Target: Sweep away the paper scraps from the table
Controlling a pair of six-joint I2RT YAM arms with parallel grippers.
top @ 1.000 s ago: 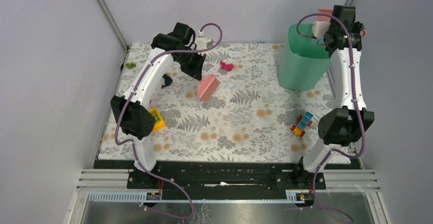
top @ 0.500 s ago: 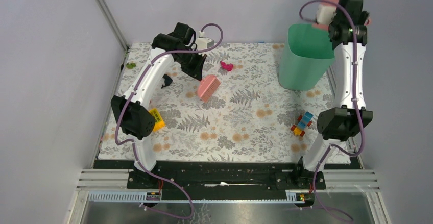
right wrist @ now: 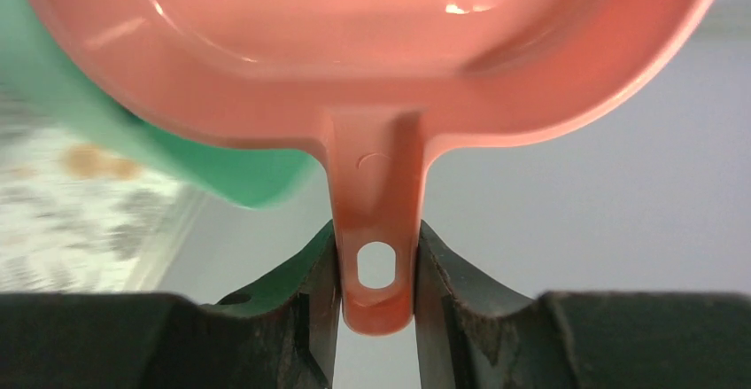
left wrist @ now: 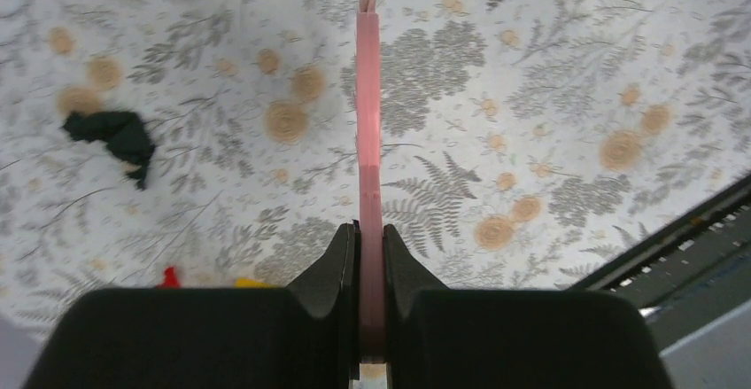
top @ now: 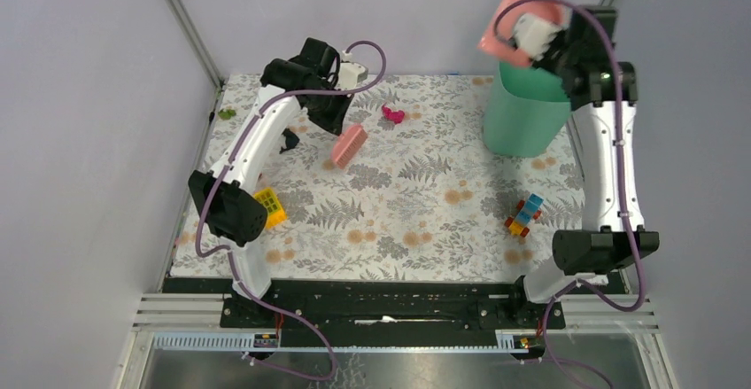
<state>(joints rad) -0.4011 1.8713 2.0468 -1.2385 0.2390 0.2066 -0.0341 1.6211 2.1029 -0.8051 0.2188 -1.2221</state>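
A magenta paper scrap (top: 392,114) lies at the back of the table (top: 416,229). A dark scrap (top: 288,141) (left wrist: 115,136) lies just right of the left arm. My left gripper (top: 339,128) (left wrist: 370,238) is shut on a pink brush (top: 348,145) (left wrist: 368,123), which hangs between the two scraps, close over the cloth. My right gripper (top: 551,42) (right wrist: 376,265) is shut on the handle of the pink dustpan (top: 507,27) (right wrist: 354,43). The pan is raised and tilted above the rim of the green bin (top: 522,114) (right wrist: 221,172). No scraps show in the pan.
A yellow brick (top: 270,207) lies by the left arm's elbow, and a multicoloured toy vehicle (top: 524,214) sits at the near right. A small green bit (top: 228,113) rests at the table's left edge. Grey walls close in the sides and back.
The right arm has swung the dustpan to the left, tilting it. The left arm has shifted the brush slightly left and back.
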